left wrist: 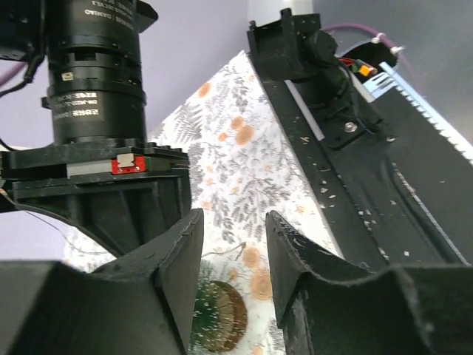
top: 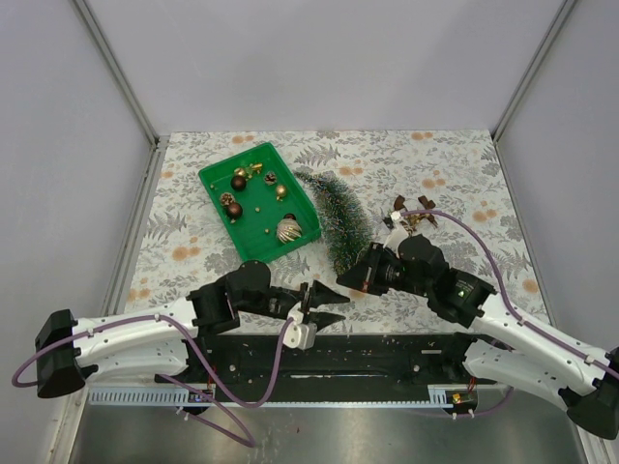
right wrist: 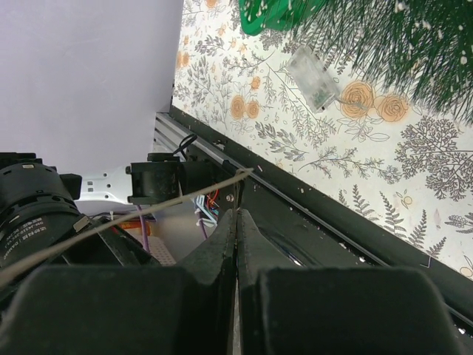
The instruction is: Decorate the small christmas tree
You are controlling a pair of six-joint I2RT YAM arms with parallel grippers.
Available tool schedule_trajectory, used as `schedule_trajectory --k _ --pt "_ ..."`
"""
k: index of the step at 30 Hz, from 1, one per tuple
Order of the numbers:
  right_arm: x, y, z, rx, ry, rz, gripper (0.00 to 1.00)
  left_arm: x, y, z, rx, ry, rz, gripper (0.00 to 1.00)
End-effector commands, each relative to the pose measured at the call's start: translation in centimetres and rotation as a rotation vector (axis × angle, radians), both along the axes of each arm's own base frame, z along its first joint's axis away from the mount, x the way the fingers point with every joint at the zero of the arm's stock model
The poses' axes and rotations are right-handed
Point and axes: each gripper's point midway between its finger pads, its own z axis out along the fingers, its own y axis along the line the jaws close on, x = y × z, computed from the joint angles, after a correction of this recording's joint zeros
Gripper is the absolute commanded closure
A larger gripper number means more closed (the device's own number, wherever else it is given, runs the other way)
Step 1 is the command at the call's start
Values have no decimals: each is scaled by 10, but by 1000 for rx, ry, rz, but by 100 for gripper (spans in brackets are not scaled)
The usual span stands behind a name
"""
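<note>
The small christmas tree (top: 338, 217) lies on its side on the floral cloth, tip towards the back, wooden base near my grippers. Its bristles show at the top right of the right wrist view (right wrist: 399, 37). Its round base (left wrist: 222, 314) shows low between my left fingers. My left gripper (top: 324, 307) is open and empty just in front of the base (left wrist: 233, 244). My right gripper (top: 346, 280) is beside the base and shut (right wrist: 237, 214) on a thin tan wire (right wrist: 148, 214), which runs off to the left.
A green tray (top: 256, 198) with brown and gold baubles sits at the back left, also seen in the right wrist view (right wrist: 273, 18). A translucent white box (right wrist: 314, 78) lies on the cloth beside the tree. A brown bundle (top: 411, 217) lies behind my right wrist. The black base rail (top: 387, 353) runs along the near edge.
</note>
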Motion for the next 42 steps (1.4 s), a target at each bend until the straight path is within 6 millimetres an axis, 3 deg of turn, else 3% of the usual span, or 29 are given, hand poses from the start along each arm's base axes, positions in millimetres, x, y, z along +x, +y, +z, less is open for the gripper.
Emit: schedule_trajectory --k 1,5,9,15,23,31,36,42 --pt "-1 1 16 38 -36 -5 100 8 -11 24 -116 -135 13 64" --pt "-2 -2 15 39 -35 -7 100 6 -11 18 -91 -129 2 89" --pt "-4 -3 16 44 -39 -7 100 4 -10 14 -74 -120 -6 100" --pt "-5 -7 12 23 -37 -7 100 3 -10 11 -48 -93 -8 100" --pt "-19 -36 -9 -67 7 -45 72 -6 9 -16 90 69 9 100" --pt "-35 -60 -32 -153 64 -57 50 11 36 -18 143 210 118 100" --pt "-24 -79 -12 -214 -15 -128 44 23 55 -22 140 289 199 100" --pt "19 -108 68 -299 -285 -298 36 34 74 -28 129 376 287 100"
